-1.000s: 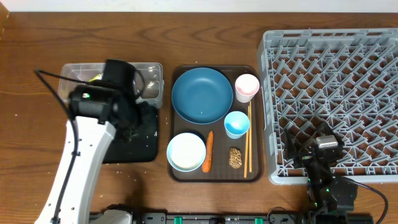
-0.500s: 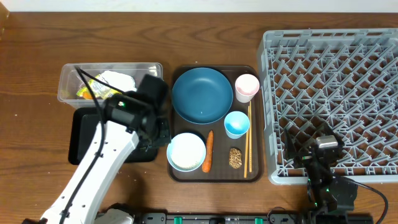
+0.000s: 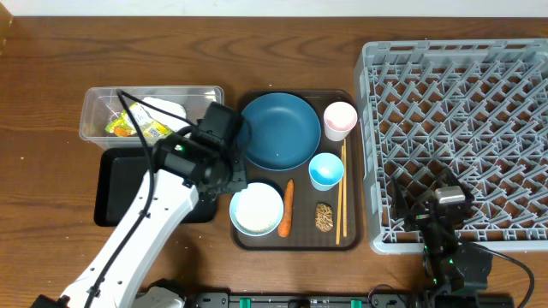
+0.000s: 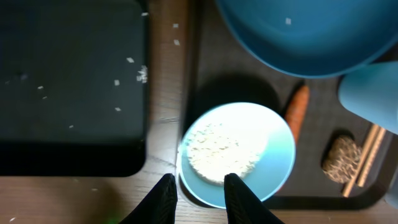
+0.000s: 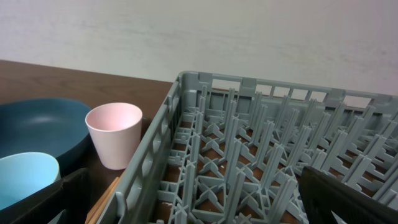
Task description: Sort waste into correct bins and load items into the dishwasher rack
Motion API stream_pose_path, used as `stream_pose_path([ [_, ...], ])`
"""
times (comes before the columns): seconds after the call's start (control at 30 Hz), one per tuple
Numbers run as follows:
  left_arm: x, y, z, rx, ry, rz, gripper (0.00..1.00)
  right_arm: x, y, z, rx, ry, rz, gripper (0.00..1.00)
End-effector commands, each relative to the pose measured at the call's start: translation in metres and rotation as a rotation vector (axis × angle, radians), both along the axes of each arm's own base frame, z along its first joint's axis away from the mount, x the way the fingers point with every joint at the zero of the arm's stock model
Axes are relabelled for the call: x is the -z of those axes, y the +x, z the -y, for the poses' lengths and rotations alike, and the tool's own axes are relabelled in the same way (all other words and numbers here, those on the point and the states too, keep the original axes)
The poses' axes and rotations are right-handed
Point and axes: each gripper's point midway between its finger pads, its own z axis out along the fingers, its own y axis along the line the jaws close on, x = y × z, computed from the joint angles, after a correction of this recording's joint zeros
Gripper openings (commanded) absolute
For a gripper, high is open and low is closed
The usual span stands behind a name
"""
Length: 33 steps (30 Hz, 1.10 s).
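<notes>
Inspector: Left gripper [image 4: 199, 194], position and state?

Operator: Jaws narrowly parted, nothing clamped. The light-blue bowl [image 4: 277, 158] on the serving tray [image 3: 300, 243] lies straight ahead, its near rim between the fingertips in the wrist view. There is no contact. It is round, so no axis to match.

Inspector: Right gripper [image 3: 447, 204]?

Operator: Wide open and empty at the rack's [image 3: 462, 111] near edge. The left arm is far nearer.

Inspector: Count?

Operator: One plate [image 3: 278, 130], one bowl with rice [image 4: 224, 149], two cups — pink [image 3: 340, 120] and light-blue [image 3: 326, 169] — one chopstick pair [image 3: 341, 192], one carrot [image 3: 287, 206], one seedy lump [image 3: 324, 216].
</notes>
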Motion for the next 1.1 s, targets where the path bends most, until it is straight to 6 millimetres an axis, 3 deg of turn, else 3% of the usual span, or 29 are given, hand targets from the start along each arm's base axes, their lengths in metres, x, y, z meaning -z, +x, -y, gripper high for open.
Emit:
stream_pose_path([
  [0.0, 0.001, -0.003, 0.012, 0.036, -0.006, 0.003, 0.27, 0.001, 0.000, -0.002, -0.009, -0.013, 0.000, 0.99],
  [0.17, 0.007, -0.006, 0.035, 0.100, -0.009, 0.002, 0.27, 0.001, 0.000, -0.002, -0.009, -0.012, -0.001, 0.99],
  [0.37, 0.030, -0.018, 0.055, 0.185, 0.036, -0.071, 0.27, 0.001, 0.000, -0.002, -0.009, -0.012, -0.001, 0.99],
  [0.67, 0.065, -0.020, 0.068, 0.221, 0.089, -0.154, 0.27, 0.001, 0.000, -0.002, -0.009, -0.012, -0.001, 0.99],
  [0.9, 0.074, -0.014, 0.073, 0.221, 0.083, -0.152, 0.28, 0.001, 0.000, -0.002, -0.009, -0.013, 0.000, 0.99],
  [1.07, 0.073, -0.016, 0.090, 0.236, -0.004, -0.169, 0.28, 0.001, 0.000, -0.002, -0.009, -0.013, 0.000, 0.99],
])
